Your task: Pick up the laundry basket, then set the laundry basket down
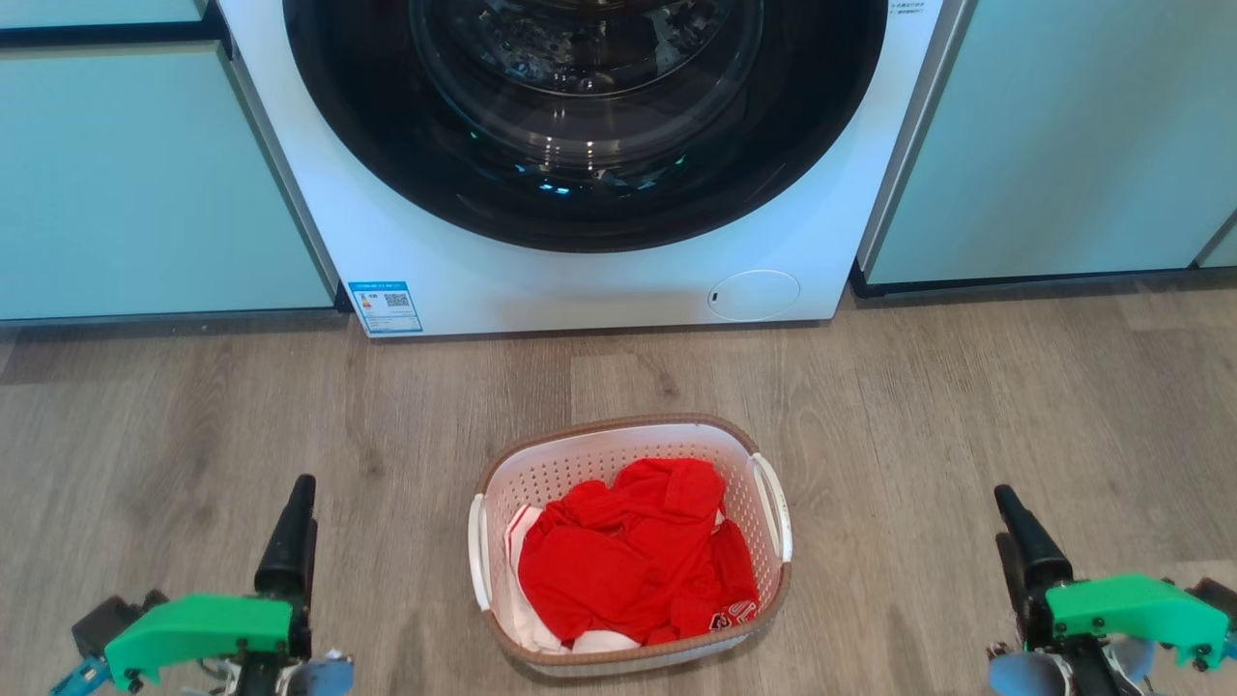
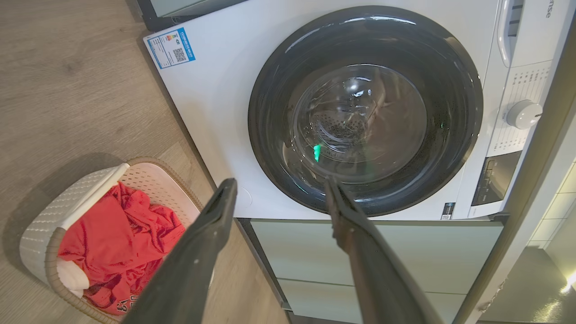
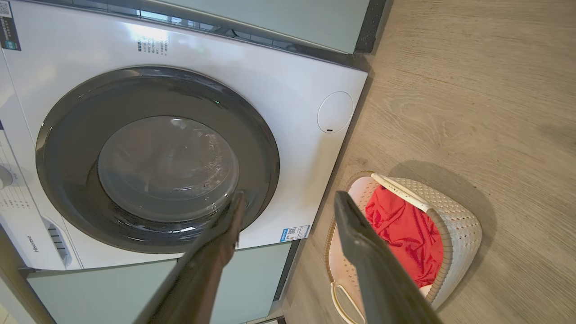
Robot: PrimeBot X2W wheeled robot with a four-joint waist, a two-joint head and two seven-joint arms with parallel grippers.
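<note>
Bright, even light. Glare streaks on washer door glass [image 2: 360, 112] beyond left gripper [image 2: 280, 181] jaws. Soft shadow of laundry basket [image 3: 454, 225] on floor [image 3: 495, 90], right of right gripper [image 3: 289, 195] jaws. Wrist views bowed at edges; fingers [image 2: 198, 252] slightly blurred.

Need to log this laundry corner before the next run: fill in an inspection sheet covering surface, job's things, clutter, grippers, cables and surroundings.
Surface: grey-brown wood-look floor.
Job's things: laundry basket upright on the floor in front of the washing machine, holding red clothing with some white cloth beside it.
Clutter: nothing seen.
Grippers: left gripper and right gripper both open, one on each side of the basket, apart from it, holding nothing.
Cables: nothing seen.
Surroundings: white washing machine with its round dark door shut; pale green cabinets on both sides of it.
</note>
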